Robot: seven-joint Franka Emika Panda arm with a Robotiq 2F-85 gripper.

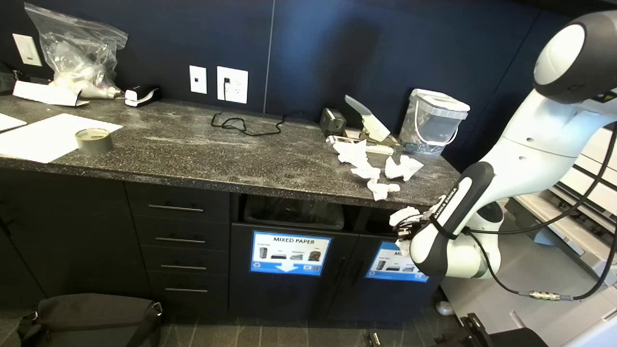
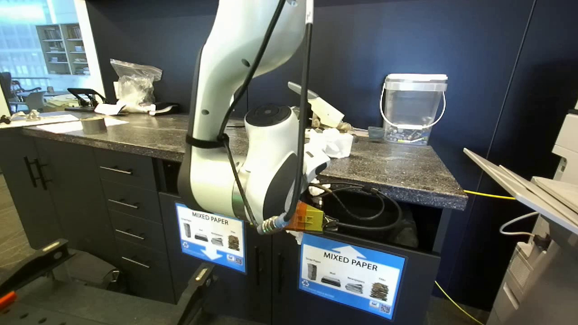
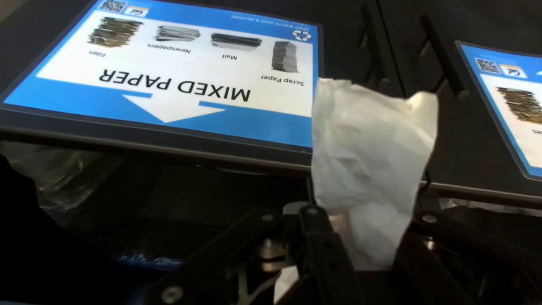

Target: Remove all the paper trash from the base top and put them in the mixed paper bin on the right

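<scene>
The gripper (image 3: 367, 228) clasps crumpled paper (image 3: 372, 156), best released fully inside the mixed paper bin (image 3: 169, 143), lower left in the wrist view.

Matt crumpled paper scraps (image 1: 403, 167), glossy speckled stone countertop (image 1: 193, 159), crinkled plastic bag (image 1: 78, 52)

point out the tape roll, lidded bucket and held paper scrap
Tape roll (image 1: 95, 145), in an exterior view: outer side.
Lidded bucket (image 2: 412, 107), in an exterior view: clear front wall.
Held paper scrap (image 3: 372, 163), wrist view: crumpled face.
</scene>
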